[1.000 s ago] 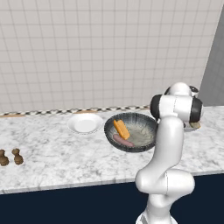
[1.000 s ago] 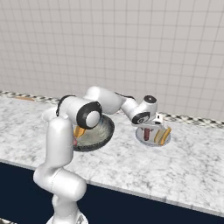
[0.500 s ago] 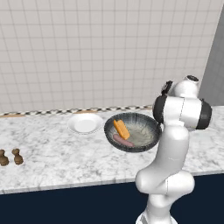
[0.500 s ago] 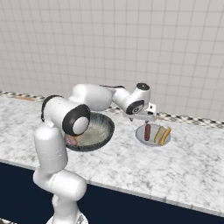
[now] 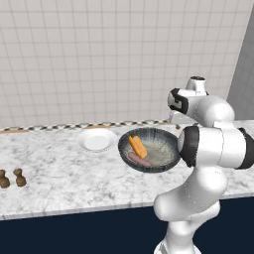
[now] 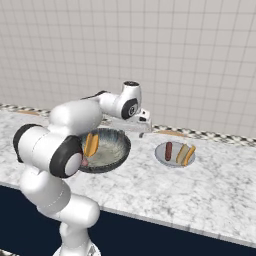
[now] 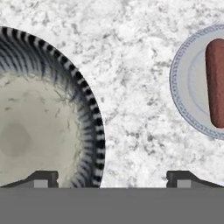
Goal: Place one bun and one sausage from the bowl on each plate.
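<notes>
The dark bowl [image 5: 164,148] holds an orange bun [image 5: 137,146] and a sausage [image 5: 140,159]. To its left the white plate [image 5: 96,140] lies bare. To the right of the bowl [image 6: 114,146], the grey plate [image 6: 174,161] carries a sausage [image 6: 168,150] and a bun [image 6: 185,154]. My gripper [image 6: 142,133] hangs open above the counter, between the bowl and the grey plate. In the hand view the gripper [image 7: 112,178] holds nothing, with the bowl's striped rim [image 7: 94,131] on the left and the grey plate [image 7: 181,94] with its sausage [image 7: 215,87] on the right.
Two small brown shakers [image 5: 12,178] stand at the counter's far left. A tiled wall runs behind the counter. A grey panel [image 5: 243,74] rises at the right. My own arm [image 6: 55,150] stands close in front of the bowl.
The gripper has swung left, away from above the grey plate and toward the bowl. The sausage and bun stay on the grey plate.
</notes>
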